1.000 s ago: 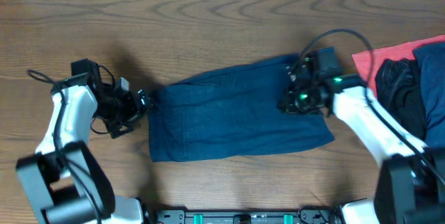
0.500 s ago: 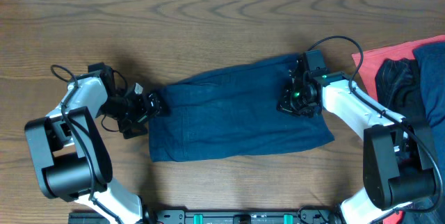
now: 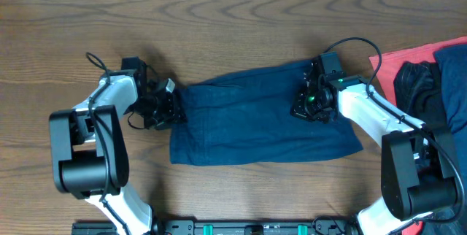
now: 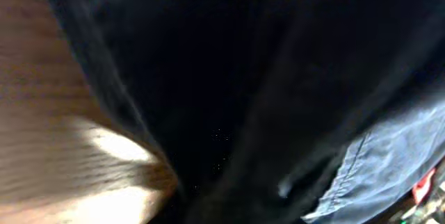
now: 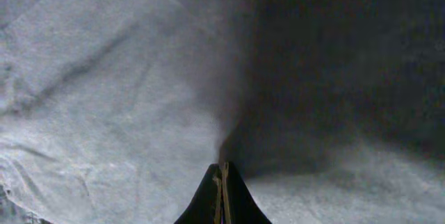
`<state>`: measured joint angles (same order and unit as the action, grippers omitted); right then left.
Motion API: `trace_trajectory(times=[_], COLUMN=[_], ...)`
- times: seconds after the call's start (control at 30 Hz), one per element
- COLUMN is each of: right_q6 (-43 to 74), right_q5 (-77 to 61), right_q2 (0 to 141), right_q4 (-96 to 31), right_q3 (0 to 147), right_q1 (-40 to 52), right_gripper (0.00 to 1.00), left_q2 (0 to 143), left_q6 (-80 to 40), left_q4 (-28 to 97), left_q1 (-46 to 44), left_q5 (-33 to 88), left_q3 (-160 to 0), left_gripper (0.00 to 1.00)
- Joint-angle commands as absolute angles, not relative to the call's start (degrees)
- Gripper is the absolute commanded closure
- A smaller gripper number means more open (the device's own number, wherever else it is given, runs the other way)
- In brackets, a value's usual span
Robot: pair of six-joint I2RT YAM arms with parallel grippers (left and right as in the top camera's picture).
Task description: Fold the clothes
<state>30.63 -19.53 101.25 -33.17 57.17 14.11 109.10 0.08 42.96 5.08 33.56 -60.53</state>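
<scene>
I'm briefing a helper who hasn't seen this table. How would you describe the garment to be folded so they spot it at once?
On the wooden table, look to the middle: the navy shorts lie spread flat there. Unlike the red cloth and shiny black garment heaped at the right edge, they are plain dark blue and lie apart.
</scene>
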Motion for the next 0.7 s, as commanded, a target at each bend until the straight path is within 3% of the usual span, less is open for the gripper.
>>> trace_trajectory(times=[0.0,0.23,0.5,0.67], right_q6=[31.0,29.3,27.7,27.6], right_q5=[-19.3,-21.4,-26.7,-27.3], right_q2=[101.4,101.2,99.2,98.9], right_q4=[-33.2,-34.0,-35.6,-35.6], right_q3=[57.3,57.3,57.3,57.3], right_q1=[14.3,13.3,8.1,7.0], right_gripper=[0.99,0.99,0.99,0.99], left_q2=[112.0,106.8,97.0,94.3], left_q6=[0.8,0.8,0.0,0.0], left_q4=[43.2,53.7,77.2,82.7], left_q1=[5.3,7.4,8.6,8.6], left_q5=[29.3,26.5,9.0,6.5], left_q3=[-58.4,-63.1,-81.5,-91.0], left_gripper=[0.93,0.94,0.94,0.94])
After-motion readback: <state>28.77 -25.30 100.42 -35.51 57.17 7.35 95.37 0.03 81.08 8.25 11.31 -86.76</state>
